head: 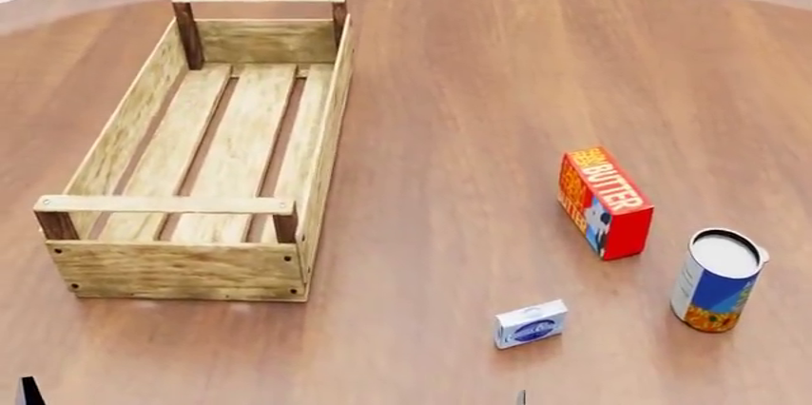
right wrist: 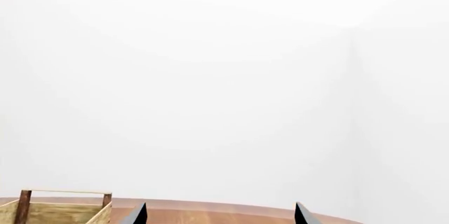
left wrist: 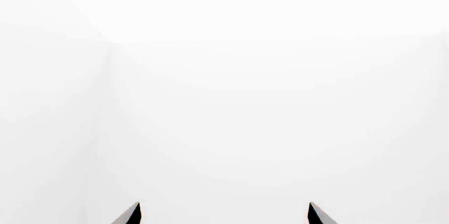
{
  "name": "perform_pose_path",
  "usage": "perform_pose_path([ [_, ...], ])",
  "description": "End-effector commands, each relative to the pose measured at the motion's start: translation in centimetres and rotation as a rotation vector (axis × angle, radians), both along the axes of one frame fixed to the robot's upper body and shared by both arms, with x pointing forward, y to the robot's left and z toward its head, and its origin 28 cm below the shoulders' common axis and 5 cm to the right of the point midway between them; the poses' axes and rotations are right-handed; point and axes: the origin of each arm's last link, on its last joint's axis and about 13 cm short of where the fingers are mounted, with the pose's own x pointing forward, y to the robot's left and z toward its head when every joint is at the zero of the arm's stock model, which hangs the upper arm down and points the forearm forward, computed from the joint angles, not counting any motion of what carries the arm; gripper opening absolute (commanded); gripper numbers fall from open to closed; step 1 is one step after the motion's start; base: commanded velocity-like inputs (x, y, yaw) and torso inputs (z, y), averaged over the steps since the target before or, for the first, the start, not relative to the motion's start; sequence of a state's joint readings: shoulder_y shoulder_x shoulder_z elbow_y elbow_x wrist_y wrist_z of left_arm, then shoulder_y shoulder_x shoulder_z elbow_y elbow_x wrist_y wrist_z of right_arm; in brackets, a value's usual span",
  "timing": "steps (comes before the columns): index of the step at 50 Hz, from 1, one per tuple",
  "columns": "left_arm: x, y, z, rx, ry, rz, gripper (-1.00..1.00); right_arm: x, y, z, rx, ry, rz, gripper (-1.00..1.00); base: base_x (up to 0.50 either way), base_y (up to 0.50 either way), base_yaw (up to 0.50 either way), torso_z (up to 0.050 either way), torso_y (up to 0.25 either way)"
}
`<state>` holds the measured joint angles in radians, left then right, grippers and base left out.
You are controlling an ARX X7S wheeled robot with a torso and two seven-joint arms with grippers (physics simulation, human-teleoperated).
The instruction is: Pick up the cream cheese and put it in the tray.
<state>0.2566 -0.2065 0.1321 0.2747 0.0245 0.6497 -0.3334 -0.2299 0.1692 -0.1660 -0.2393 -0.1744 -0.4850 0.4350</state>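
My right pincer (right wrist: pixel 220 214) is parted wide with nothing between its tips; only the two dark points show at the edge of its own camera, aimed out at a blank white wall, with the far rim of the table (right wrist: pixel 232 216) and one end of the tray (right wrist: pixel 60 209) low in that view. My left pincer (left wrist: pixel 224 214) is the same: tips spread, nothing held, facing bare white. I judge both arms are parked high and level, which is why neither wrist camera sees the cream cheese.

From my head camera the cream cheese (head: pixel 531 324) stands on its long edge on the brown table (head: pixel 457 91), logo facing me, on the near side. Taking the cream cheese as my landmark, the butter box (head: pixel 604 202) stands beyond it and a little to the right, the tin can (head: pixel 717 279) is off to its right, and the tray (head: pixel 193 267) sits well apart to its left, long side running away from me, nothing in it.

A thin sliver at the bottom edge of the head view (head: pixel 520 397), just nearer me than the cream cheese, may be my right pincer's tip. If so, the box lies close ahead and below it, so the right arm seems best placed to drop down.
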Motion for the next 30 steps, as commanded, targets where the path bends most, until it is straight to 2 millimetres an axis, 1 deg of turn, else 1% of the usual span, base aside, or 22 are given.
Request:
perform_pose_path([
  [1,-0.01,0.06,0.02,-0.001,-0.002,0.002,1.0,0.0,0.1,0.04,-0.006,0.0,0.004,1.0,0.09,0.19,0.0,0.0,0.0],
  [30,0.03,0.04,0.01,0.007,-0.001,0.008,1.0,-0.01,0.21,-0.1,-0.008,-0.002,0.009,1.0,0.09,0.19,0.0,0.0,0.0],
])
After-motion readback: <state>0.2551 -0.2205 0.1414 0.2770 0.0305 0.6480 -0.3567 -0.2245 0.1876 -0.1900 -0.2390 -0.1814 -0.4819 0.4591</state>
